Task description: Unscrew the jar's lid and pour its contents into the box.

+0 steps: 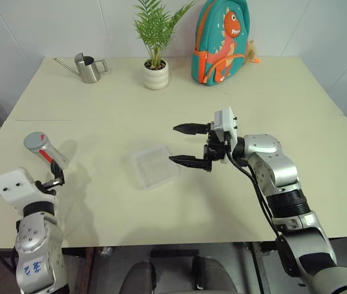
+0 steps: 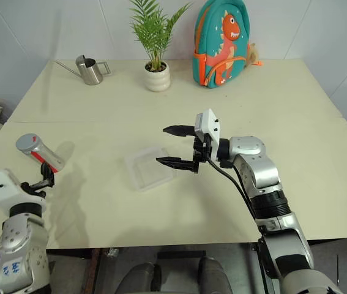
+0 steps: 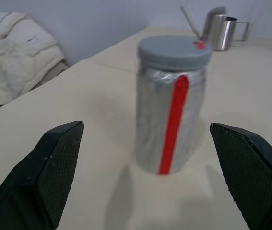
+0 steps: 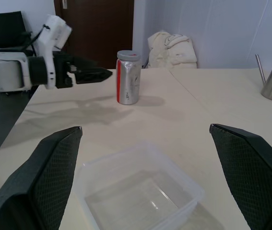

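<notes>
From my head, the small clear plastic jar (image 1: 46,150) with its round grey lid (image 1: 33,140) stands near the table's left edge, just beyond my spread left gripper (image 1: 55,177). My right gripper (image 1: 185,145) hangs released beside the shallow clear plastic box (image 1: 154,166). My left wrist sees the jar between parted fingers (image 3: 54,167); my right wrist looks over the box.

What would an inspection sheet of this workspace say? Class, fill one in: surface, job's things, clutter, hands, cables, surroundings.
Surface: cream table, two tops joined.
Job's things: jar upright at the robot's left, lid on; clear box at centre, contents not discernible.
Clutter: watering can, potted plant, dinosaur backpack along the far edge.
Hands: left hand open, facing the jar; right hand open, above the box's right edge.
Cables: black cable along the right arm.
Surroundings: white cloth, dark door.
</notes>
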Robot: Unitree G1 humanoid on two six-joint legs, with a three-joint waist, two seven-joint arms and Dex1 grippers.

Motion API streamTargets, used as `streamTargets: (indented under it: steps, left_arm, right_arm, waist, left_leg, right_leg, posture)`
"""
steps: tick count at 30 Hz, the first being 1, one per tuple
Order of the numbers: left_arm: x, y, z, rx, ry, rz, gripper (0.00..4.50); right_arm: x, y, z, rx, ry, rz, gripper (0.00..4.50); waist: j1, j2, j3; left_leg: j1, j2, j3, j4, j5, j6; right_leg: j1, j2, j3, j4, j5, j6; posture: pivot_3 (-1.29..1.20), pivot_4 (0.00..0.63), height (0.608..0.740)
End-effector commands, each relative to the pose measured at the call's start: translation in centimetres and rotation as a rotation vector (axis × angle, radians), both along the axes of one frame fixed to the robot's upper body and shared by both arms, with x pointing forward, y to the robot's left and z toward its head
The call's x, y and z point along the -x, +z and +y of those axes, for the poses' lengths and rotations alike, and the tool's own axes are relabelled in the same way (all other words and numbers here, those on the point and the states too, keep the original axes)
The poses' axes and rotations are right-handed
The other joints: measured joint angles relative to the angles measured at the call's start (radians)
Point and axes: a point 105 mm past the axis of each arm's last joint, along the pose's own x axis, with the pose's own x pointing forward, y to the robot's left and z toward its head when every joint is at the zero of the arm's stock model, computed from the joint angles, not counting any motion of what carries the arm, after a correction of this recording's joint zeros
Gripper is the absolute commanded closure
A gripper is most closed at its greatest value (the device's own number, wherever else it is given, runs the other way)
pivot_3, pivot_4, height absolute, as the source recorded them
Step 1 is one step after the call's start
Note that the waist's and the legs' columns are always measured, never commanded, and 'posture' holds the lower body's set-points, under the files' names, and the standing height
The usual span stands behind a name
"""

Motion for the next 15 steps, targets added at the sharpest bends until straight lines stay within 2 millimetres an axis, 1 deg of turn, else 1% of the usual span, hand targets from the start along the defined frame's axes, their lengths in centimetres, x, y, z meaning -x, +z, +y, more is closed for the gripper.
streamTargets:
  steps: [1,2,5,9,15]
  left_arm:
    - [-0.9,1.2,-0.1,-0.079,0.010,-0.011,0.01]
    - [-1.1,1.3,-0.1,-0.081,0.020,-0.014,0.01]
    - [-1.5,1.5,0.1,-0.160,0.063,0.018,0.01]
    - [-1.9,1.5,0.9,-0.115,0.135,-0.011,0.01]
    - [-3.7,1.4,1.2,-0.108,0.120,-0.023,0.01]
  right_arm:
    - [0.8,0.8,0.5,-0.023,0.031,-0.028,0.03]
    - [0.9,0.7,0.6,-0.023,0.033,-0.026,0.03]
    - [1.1,0.6,0.6,-0.025,0.035,-0.021,0.03]
    - [1.2,0.6,0.4,-0.026,0.027,-0.017,0.03]
    - [1.2,0.7,0.1,-0.023,0.011,-0.018,0.03]
  waist:
    - [-0.001,0.000,0.000]
    - [-0.001,0.000,0.000]
    - [0.000,0.000,0.000]
    - [0.001,0.000,0.000]
    - [0.002,0.000,0.000]
  left_leg:
    - [0.000,0.000,0.001,0.000,0.000,0.000]
    - [0.000,0.000,0.001,0.000,0.000,0.000]
    - [0.000,0.001,0.001,0.000,-0.001,-0.002]
    - [-0.001,0.001,0.002,0.000,-0.001,-0.002]
    - [-0.001,0.001,0.002,0.000,-0.001,-0.002]
  right_leg:
    - [0.000,0.000,0.000,0.001,0.000,0.000]
    - [0.000,0.000,-0.001,0.001,0.000,0.000]
    - [0.000,0.000,-0.004,0.000,0.000,0.000]
    - [-0.001,-0.001,-0.006,0.000,0.000,0.000]
    - [-0.001,-0.001,-0.007,0.000,0.000,0.000]
  posture:
    - [0.00,0.150,0.740]
    - [0.00,0.150,0.740]
    - [0.00,0.150,0.740]
    - [0.00,0.150,0.740]
    - [0.00,0.150,0.740]
